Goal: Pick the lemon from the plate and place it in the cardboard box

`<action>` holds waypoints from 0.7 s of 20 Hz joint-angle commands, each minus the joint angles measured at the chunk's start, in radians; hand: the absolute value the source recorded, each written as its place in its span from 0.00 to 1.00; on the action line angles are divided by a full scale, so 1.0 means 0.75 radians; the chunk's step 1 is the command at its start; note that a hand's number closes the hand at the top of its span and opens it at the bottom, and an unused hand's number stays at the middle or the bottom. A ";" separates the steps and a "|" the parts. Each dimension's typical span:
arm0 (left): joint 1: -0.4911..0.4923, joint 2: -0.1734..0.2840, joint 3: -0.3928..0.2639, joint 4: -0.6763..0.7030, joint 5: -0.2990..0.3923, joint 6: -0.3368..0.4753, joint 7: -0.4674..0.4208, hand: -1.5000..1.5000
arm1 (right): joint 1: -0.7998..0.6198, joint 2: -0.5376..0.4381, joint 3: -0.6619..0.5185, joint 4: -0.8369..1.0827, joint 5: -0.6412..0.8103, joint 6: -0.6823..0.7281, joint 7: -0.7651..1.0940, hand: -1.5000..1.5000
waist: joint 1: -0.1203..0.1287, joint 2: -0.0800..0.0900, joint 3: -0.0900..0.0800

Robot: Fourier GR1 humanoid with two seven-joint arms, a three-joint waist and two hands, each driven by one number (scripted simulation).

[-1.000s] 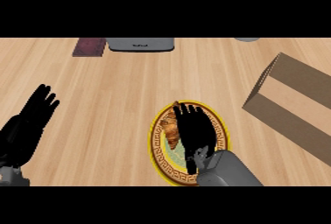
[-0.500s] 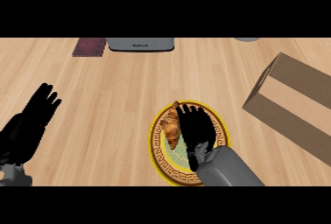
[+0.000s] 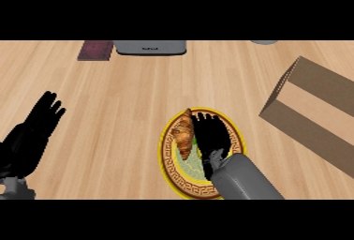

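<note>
Even, bright light on the counter point(image 3: 124, 108); shadows faint, perhaps slightly soft overall

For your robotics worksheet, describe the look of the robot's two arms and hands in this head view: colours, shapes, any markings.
Both hands are plain black with slim fingers: the left hand and the right hand. The right forearm is a smooth, rounded grey casing. Only a small grey part shows at the left forearm. No cables or markings are visible.
</note>
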 commanded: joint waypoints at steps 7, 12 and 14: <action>0.012 0.015 0.041 0.012 -0.009 -0.058 -0.048 0.50 | 0.015 -0.013 0.024 0.054 0.075 -0.155 -0.158 1.00 | 0.000 0.000 0.000; -0.074 -0.025 -0.003 -0.046 -0.044 0.040 0.104 0.50 | 0.003 -0.011 -0.014 0.087 0.130 -0.156 -0.243 1.00 | -0.002 0.000 0.000; -0.016 0.002 0.071 0.088 0.020 -0.087 -0.060 0.50 | -0.046 -0.001 -0.055 0.085 0.136 -0.113 -0.262 1.00 | -0.001 0.000 0.000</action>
